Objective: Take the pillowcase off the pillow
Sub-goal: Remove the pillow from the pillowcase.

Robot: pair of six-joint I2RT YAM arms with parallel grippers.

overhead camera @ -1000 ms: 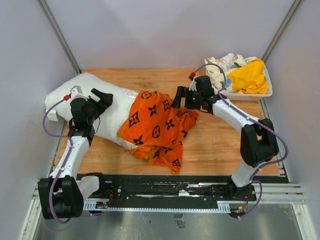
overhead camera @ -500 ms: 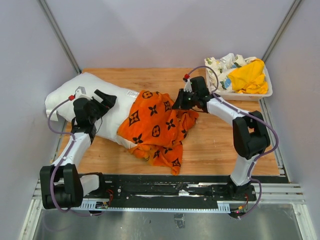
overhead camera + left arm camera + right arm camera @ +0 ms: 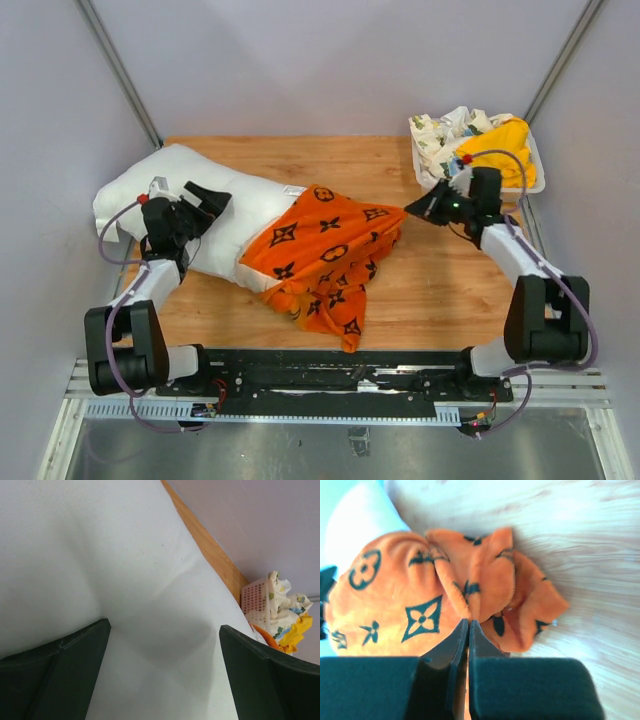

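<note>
The plump white pillow lies on the left of the wooden table. Its right end is inside the orange pillowcase with black flower motifs. My right gripper is shut on the pillowcase's right edge. In the right wrist view the closed tips pinch a fold of the orange fabric, and the pillow shows beyond it. My left gripper stands open on top of the pillow. The left wrist view shows its fingers wide apart over bare white pillow surface.
A white basket at the back right corner holds a yellow cloth and a white floral cloth. It sits just behind the right gripper. Grey walls enclose the table on three sides.
The right gripper shut on the pillowcase edge and moved right toward the basket, drawing the orange fabric with it. More white pillow shows. The left gripper stays open on the pillow.
</note>
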